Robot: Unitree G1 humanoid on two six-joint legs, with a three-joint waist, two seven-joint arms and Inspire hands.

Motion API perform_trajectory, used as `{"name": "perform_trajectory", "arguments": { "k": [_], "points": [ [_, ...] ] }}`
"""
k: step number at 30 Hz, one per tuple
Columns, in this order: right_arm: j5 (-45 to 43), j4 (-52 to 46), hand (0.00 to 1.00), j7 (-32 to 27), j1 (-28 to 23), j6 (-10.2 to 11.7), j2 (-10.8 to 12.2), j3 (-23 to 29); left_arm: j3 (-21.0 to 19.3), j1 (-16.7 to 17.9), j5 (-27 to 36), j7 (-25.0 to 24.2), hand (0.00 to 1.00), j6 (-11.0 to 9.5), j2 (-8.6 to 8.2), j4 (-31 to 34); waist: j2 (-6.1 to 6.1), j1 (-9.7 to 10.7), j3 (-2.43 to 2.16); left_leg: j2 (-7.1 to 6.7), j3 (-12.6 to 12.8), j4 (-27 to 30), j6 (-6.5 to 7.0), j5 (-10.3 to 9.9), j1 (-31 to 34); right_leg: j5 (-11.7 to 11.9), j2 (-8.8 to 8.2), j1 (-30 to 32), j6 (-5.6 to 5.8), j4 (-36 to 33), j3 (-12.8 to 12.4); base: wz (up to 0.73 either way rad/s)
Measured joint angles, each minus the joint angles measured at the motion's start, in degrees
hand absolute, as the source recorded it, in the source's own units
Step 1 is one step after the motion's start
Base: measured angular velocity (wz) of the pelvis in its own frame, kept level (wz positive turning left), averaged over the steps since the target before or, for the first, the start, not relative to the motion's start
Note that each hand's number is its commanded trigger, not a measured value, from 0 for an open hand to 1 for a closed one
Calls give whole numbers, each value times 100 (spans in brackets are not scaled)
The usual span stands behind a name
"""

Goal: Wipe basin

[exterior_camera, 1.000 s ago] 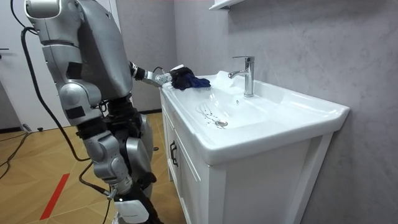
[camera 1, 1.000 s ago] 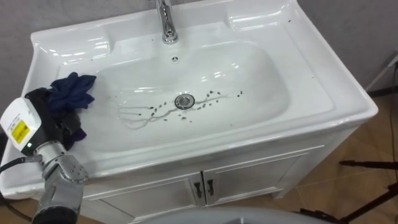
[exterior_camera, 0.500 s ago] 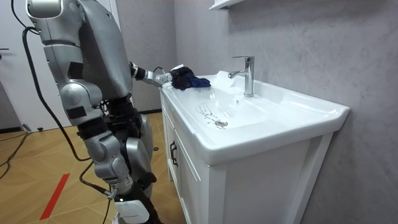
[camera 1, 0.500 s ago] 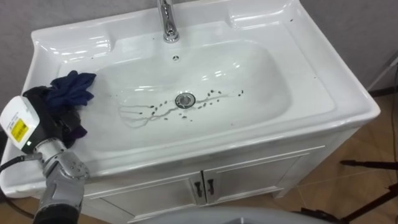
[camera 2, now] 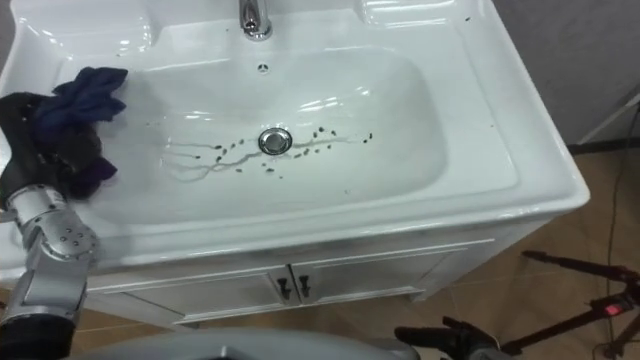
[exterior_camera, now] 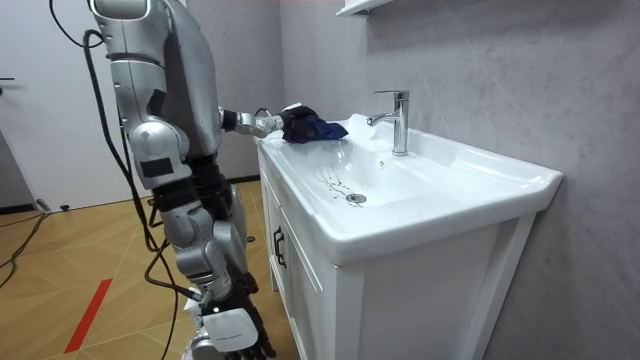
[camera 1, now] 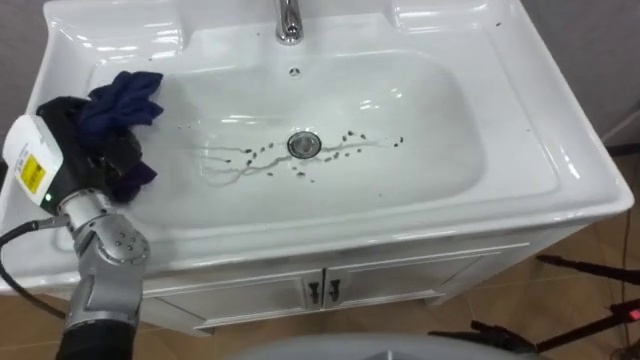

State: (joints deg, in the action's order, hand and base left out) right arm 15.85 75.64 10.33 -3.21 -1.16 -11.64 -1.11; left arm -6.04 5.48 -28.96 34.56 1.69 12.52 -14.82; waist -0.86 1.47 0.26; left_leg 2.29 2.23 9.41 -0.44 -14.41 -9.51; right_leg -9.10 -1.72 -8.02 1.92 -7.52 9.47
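Observation:
A white basin (camera 1: pixel 560 160) on a cabinet lies below me, with dark specks and smeared streaks (camera 1: pixel 262 155) around its drain (camera 1: pixel 304 145). A chrome tap (camera 1: pixel 289 20) stands at the back rim. My left hand (camera 1: pixel 72 128) rests on the basin's left rim, its dark fingers curled into a crumpled dark blue cloth (camera 1: pixel 122 100). The cloth sits on the rim's inner slope, left of the streaks. In the room view I stand at the basin's front, my left hand (exterior_camera: pixel 268 124) stretched out with the cloth (exterior_camera: pixel 308 125) on the far corner.
Two cabinet doors with small handles (camera 1: pixel 322 290) sit under the basin. Black tripod legs (camera 1: pixel 590 265) lie on the wood floor at the right. A wall shelf (exterior_camera: pixel 360 8) hangs above the tap (exterior_camera: pixel 398 120). A grey wall runs behind.
My view has shifted, so the basin sits higher and further right. In the room view I have straightened up and stepped closer. The left hand keeps hold of the cloth on the rim.

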Motion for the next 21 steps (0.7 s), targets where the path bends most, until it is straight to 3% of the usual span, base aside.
{"name": "perform_trajectory", "arguments": {
  "k": [9, 21],
  "points": [
    [11, -6, 0, -20, -54, 127, -35, 6, 449, 189, -104, -23, 100, 5, 0, 903, -94, 116, -33, -1, 6, -4, -1, 1, -7, 0, 1, -17, 0, 72, -2, -1],
    [24, 1, 0, 111, -70, 125, -44, 19, 453, 191, -794, -25, 100, 11, 0, 996, -88, 165, -33, 0, 32, -5, -1, 1, -17, 0, 2, -17, 0, 78, -9, -1]
  ]
}}
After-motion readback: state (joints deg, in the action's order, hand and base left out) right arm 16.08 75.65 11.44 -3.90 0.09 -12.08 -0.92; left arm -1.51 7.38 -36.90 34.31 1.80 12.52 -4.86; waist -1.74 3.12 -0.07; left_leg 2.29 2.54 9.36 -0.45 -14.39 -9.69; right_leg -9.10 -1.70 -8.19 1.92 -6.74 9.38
